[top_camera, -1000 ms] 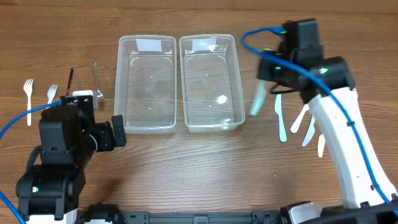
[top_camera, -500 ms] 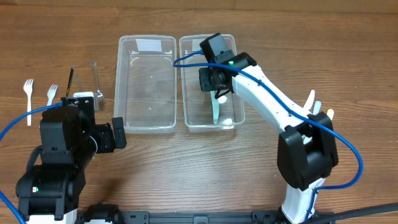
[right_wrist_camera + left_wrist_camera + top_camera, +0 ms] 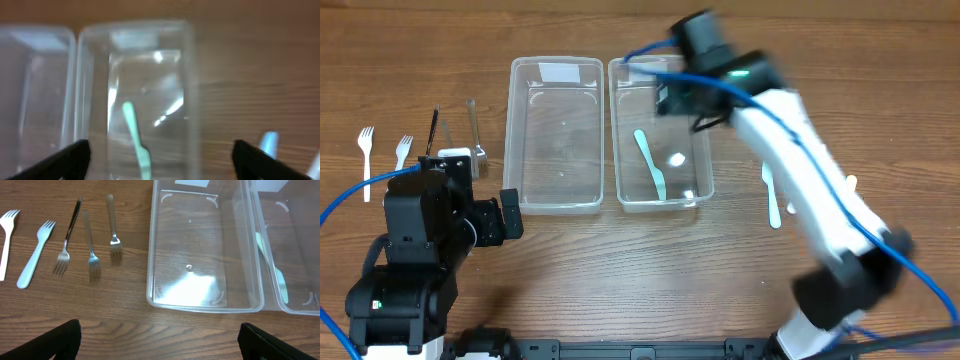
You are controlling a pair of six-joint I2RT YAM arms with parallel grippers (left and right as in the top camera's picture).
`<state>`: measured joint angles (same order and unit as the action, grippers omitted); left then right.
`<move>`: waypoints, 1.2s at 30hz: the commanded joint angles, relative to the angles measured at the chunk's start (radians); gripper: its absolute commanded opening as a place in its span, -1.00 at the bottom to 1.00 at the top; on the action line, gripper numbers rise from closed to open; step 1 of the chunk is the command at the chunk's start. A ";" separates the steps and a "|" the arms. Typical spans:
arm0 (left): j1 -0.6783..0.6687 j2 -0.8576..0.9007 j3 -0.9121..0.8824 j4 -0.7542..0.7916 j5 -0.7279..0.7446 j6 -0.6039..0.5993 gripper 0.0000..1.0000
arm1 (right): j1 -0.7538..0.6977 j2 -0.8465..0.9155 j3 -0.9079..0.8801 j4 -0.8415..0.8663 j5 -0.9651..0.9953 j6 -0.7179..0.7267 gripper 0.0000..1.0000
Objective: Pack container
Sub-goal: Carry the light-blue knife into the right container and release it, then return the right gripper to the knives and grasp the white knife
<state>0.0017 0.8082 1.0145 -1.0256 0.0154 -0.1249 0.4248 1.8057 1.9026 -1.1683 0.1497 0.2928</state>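
Two clear plastic containers stand side by side, the left one [image 3: 512, 135] [image 3: 205, 305] and the right one [image 3: 703, 130] [image 3: 192, 100]. A pale green plastic knife [image 3: 650, 165] [image 3: 136, 135] lies loose on the floor of the right container. My right gripper [image 3: 682, 100] [image 3: 165, 167] hovers above that container, blurred by motion, open with nothing between its fingers. My left gripper [image 3: 508, 212] [image 3: 160, 350] is open over bare table in front of the left container, which holds nothing.
Left of the containers lie white plastic forks [image 3: 366, 150] [image 3: 35, 255] and several metal forks [image 3: 473, 125] [image 3: 90, 245]. More pale plastic knives [image 3: 770, 195] lie on the table to the right of the containers.
My right arm swung in from the right with the green knife, opened over the right container and let it go. The knife now lies there. The left arm has not moved.
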 commanded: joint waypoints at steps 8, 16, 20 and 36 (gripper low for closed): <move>0.005 -0.003 0.026 0.005 0.011 -0.010 1.00 | -0.435 -0.235 -0.045 -0.349 -0.002 -0.061 1.00; 0.005 -0.003 0.026 0.010 0.011 -0.010 1.00 | -0.437 -0.548 -0.423 -0.355 -0.137 -0.027 1.00; 0.005 -0.003 0.026 0.020 0.011 -0.010 1.00 | -0.437 -0.765 -0.633 -0.215 -0.277 -0.027 1.00; 0.005 -0.003 0.026 0.009 0.011 -0.010 1.00 | -0.449 -0.193 -0.816 0.172 -0.150 -0.193 1.00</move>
<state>0.0017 0.8082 1.0180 -1.0168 0.0154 -0.1249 -0.0135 1.5742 1.0859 -1.0115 -0.0177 0.1448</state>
